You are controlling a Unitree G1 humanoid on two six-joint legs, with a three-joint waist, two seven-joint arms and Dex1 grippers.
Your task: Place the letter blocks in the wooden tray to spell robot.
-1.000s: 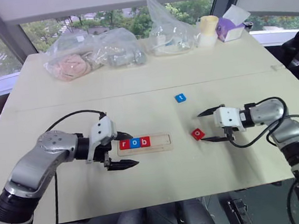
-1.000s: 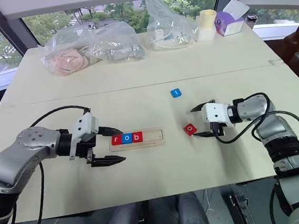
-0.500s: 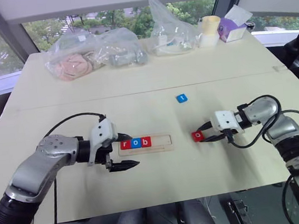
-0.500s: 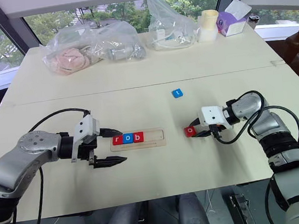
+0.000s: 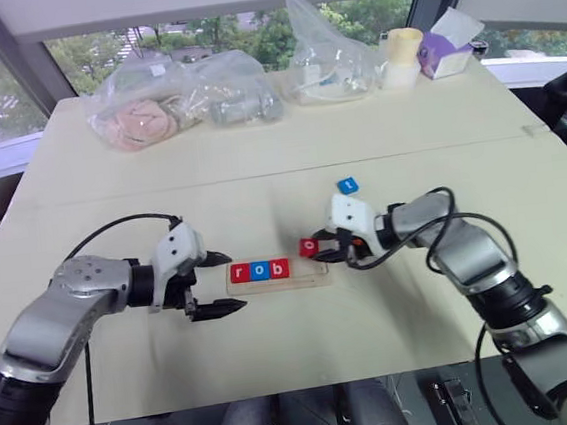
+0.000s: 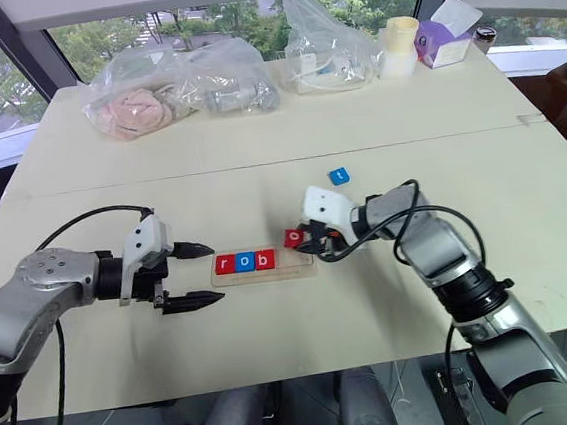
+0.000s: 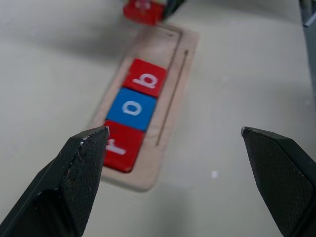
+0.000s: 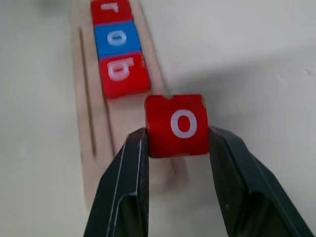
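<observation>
We note the right gripper [image 8: 177, 143] pinching the red "o" block [image 8: 176, 124] just above the right end of the wooden tray [image 5: 312, 276]. Blocks r [image 5: 239, 273], o [image 5: 258, 270], b [image 5: 279, 268] sit in its left part. Blue "t" block [image 5: 347, 185] lies farther right on the table [image 5: 259, 165]. Left gripper [image 5: 208, 285], fingers spread, hovers left of the tray.

pale matt wood tray [image 8: 89, 163]; glossy red tile [image 8: 176, 124]; textured black fingers [image 7: 74, 182].

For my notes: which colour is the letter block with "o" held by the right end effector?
Red, with a white letter; the right wrist view shows it best.
</observation>
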